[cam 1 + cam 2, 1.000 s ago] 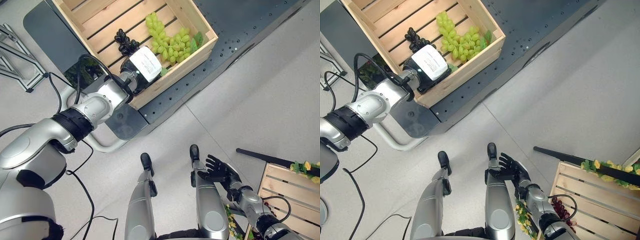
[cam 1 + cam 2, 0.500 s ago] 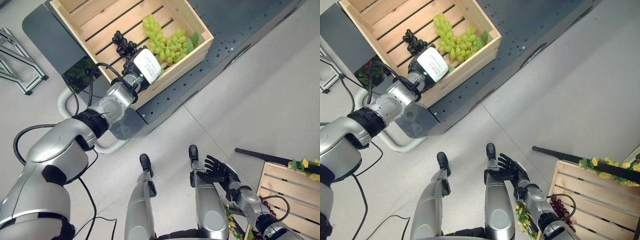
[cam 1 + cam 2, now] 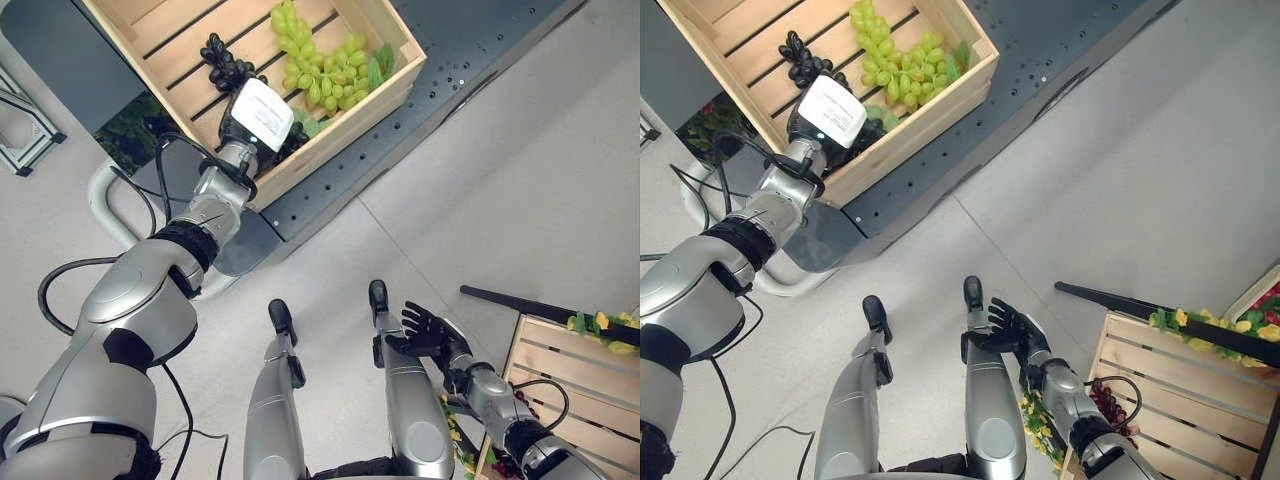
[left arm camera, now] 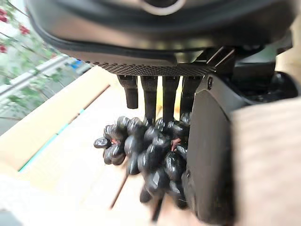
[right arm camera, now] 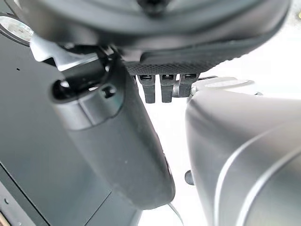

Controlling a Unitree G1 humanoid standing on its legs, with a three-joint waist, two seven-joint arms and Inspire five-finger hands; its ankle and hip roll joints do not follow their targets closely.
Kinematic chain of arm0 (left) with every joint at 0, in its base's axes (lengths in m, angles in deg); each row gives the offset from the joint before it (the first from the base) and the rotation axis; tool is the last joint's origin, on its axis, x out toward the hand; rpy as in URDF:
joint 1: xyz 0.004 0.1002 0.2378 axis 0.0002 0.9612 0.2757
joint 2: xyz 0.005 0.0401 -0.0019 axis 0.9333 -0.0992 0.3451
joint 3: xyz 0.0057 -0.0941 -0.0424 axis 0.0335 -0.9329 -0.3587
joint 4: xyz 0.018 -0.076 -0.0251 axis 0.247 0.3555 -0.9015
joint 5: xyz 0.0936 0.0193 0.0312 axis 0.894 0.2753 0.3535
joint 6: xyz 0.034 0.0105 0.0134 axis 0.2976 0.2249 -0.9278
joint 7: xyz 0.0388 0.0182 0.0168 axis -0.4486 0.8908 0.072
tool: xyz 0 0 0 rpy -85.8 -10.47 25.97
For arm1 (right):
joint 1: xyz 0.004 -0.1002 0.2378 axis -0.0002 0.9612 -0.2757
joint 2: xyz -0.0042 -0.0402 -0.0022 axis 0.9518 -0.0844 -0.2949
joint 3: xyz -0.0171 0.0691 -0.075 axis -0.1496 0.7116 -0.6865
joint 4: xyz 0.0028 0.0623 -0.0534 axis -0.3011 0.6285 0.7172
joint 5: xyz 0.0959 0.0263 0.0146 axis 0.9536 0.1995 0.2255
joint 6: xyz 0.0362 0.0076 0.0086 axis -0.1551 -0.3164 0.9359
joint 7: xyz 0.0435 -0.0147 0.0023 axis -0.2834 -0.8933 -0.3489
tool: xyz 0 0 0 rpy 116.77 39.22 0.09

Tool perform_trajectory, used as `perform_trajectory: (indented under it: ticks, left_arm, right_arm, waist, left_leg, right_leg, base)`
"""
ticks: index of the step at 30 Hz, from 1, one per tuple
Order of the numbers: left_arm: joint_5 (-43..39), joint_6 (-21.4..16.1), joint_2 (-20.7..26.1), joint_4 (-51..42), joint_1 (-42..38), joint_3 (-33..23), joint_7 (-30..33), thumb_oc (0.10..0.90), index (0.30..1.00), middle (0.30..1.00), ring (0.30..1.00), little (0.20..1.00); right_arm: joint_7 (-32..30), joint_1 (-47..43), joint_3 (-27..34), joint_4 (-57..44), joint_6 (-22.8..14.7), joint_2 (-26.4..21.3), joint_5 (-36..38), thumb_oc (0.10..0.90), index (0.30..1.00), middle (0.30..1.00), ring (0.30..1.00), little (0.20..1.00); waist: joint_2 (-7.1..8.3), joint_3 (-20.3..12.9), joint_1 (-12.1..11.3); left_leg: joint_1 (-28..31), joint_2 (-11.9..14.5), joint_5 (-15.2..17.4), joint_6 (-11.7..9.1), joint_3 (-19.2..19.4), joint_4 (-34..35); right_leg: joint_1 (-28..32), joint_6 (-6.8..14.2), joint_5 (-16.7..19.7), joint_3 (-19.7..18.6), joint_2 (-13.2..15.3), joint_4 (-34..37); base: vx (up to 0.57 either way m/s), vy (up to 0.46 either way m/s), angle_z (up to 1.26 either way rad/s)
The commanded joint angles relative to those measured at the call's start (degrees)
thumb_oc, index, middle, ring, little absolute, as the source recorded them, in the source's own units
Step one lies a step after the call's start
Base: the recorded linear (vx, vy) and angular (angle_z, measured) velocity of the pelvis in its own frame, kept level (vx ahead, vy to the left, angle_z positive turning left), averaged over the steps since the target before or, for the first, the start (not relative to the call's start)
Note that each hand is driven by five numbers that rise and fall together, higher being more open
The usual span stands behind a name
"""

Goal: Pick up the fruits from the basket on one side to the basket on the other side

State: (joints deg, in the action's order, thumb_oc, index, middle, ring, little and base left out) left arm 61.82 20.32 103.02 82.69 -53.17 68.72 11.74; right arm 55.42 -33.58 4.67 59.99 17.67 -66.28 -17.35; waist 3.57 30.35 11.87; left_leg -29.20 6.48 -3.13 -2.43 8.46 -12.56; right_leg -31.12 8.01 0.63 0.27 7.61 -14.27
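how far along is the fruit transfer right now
Partly done, it seems: red grapes already lie in the crate by the right hand, which hangs open and idle. In hand: the left hand reaches into the far crate, its fingers straight over the black grapes, not closed on them. Left: the black grapes and the green grapes.

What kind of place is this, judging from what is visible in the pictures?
Probably an indoor lab or test space, not a kitchen or shop. A wooden crate with green grapes and black grapes sits on a dark perforated metal platform over a plain grey floor.
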Motion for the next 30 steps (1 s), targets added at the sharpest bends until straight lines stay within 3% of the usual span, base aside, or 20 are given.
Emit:
perform_trajectory:
  ticks: [1, 8, 17, 23, 30]
  left_arm:
    - [-2.67, -0.54, 0.54, 4.17, -1.40, -2.96, 1.77, 0.400, 0.300, 0.300, 0.300, 0.300]
    - [-3.33, -2.93, 0.66, 3.91, -1.33, -3.13, 6.62, 0.400, 0.300, 0.300, 0.300, 0.300]
    - [-14.31, -12.07, 3.87, 0.59, -0.35, -7.63, 23.64, 0.400, 0.300, 0.300, 0.300, 0.300]
    - [-16.10, -19.96, 6.64, -5.23, 6.04, -17.69, 34.65, 0.400, 0.300, 0.300, 0.300, 0.300]
    - [-18.84, -27.19, 8.47, -21.78, 19.35, -31.61, 42.29, 0.400, 0.300, 0.300, 0.300, 0.300]
  right_arm:
    - [-1.68, 1.37, -1.18, -4.17, -2.25, -1.32, 1.55, 0.800, 0.900, 0.900, 0.900, 0.900]
    - [-2.24, 1.38, -0.71, -4.57, -2.72, -1.20, 2.90, 0.800, 0.900, 0.900, 0.900, 0.900]
    - [-2.38, 3.34, 1.33, -5.12, -6.15, -1.29, 3.90, 0.800, 0.900, 0.900, 0.900, 0.900]
    - [-5.22, 6.05, 3.96, -10.00, -9.68, -1.00, 5.05, 0.800, 0.900, 0.900, 0.900, 0.900]
    - [-10.64, 10.38, 8.36, -19.82, -13.06, -0.55, 2.41, 0.800, 0.900, 0.900, 0.900, 0.900]
  waist:
    - [2.47, -0.55, 0.98]
    - [2.39, -0.55, 0.70]
    - [1.46, -0.55, -0.46]
    - [1.39, -0.55, -2.29]
    - [1.36, -1.54, -4.09]
  left_leg:
    - [-5.55, 2.18, 1.74, -1.11, -0.38, -7.57]
    - [-5.42, 1.75, 1.70, -0.90, -0.51, -7.16]
    - [-3.26, 1.51, 1.63, -0.80, -1.05, -6.46]
    - [1.71, 1.37, 1.62, -0.87, -2.15, -4.44]
    - [8.15, 1.12, 1.78, -0.85, -3.31, -1.56]
  right_leg:
    - [-1.98, -2.98, 2.66, 0.27, -1.29, -0.99]
    - [-1.94, -2.96, 2.90, 0.29, -1.26, -0.74]
    - [0.53, -3.22, 2.57, 0.60, -1.32, -0.21]
    - [6.50, -3.54, 2.24, 1.31, -1.82, 2.17]
    - [13.29, -4.00, 1.63, 2.19, -2.09, 4.72]
  base:
    - [0.00, 0.000, 0.00]
    - [0.00, 0.000, 0.00]
    - [0.00, -0.022, 0.00]
    - [-0.01, -0.093, 0.01]
    - [0.00, -0.071, 0.07]
